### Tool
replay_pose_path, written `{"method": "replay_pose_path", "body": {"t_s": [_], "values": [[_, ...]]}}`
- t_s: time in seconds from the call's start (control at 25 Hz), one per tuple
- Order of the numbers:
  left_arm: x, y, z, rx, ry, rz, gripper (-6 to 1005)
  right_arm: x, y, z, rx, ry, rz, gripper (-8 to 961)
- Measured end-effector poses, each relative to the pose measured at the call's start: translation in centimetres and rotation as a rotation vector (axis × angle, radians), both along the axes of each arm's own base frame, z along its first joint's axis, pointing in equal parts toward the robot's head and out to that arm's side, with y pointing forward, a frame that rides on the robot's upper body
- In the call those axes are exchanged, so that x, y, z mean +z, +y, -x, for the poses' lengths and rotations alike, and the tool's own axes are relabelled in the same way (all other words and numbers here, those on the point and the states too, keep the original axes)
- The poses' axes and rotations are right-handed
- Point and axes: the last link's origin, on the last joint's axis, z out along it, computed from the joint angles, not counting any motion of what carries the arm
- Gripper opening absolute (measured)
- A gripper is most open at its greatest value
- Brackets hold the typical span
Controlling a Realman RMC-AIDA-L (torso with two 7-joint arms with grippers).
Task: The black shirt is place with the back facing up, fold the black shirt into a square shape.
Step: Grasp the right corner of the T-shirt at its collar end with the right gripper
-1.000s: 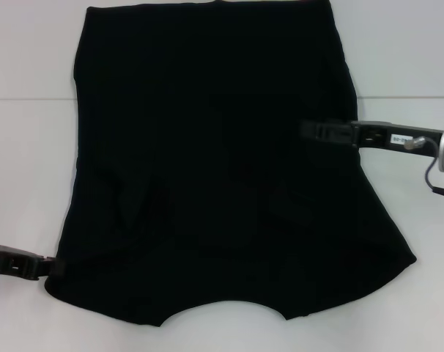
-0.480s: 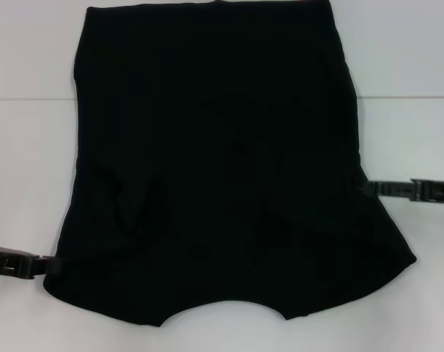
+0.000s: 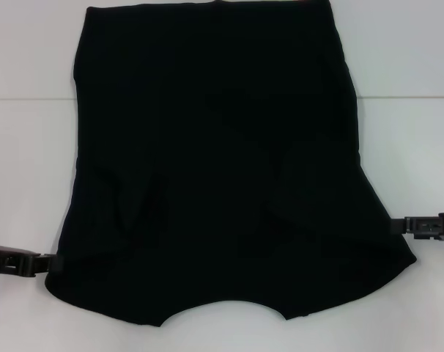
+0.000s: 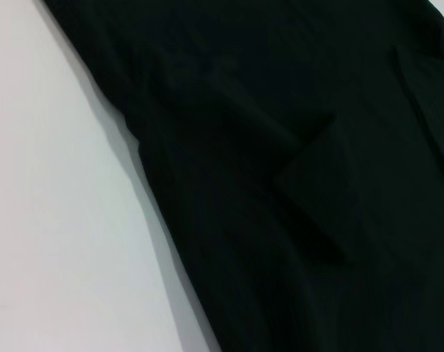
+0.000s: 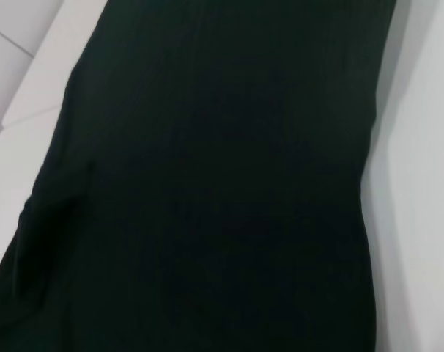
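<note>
Left hand [image 3: 52, 263] low at the near-left corner of the soft plain black fabric T-shirt [image 3: 215, 169], tips touching its edge; fingers' state impossible to tell; right hand [image 3: 398, 224] at the shirt's right edge nearer the bottom corner, tip just touching the cloth, grip likewise unclear; shirt spread flat on the white surface [image 3: 405, 59] between both hands, sleeves folded inward, curved neckline nearest the robot.
</note>
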Motion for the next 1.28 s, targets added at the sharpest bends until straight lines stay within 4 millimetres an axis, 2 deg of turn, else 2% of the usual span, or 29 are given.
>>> {"method": "replay_pose_path", "body": {"t_s": [0.6, 1.12, 1.2, 1.28], "values": [[-0.1, 0.3, -0.2, -0.006, -0.001, -0.001, 19, -1.2, -0.8, 0.4, 0.001, 0.002, 0.101, 782], [-0.1, 0.4, -0.3, -0.008, 0.000, -0.005, 20, -1.6, -1.0, 0.3, 0.025, -0.007, 0.089, 735], [-0.1, 0.4, -0.2, -0.009, 0.003, -0.008, 20, -1.6, -1.0, 0.2, 0.023, -0.007, 0.086, 493], [-0.1, 0.4, -0.2, -0.009, 0.006, -0.010, 20, -1.6, -1.0, 0.2, 0.021, -0.008, 0.082, 421]]}}
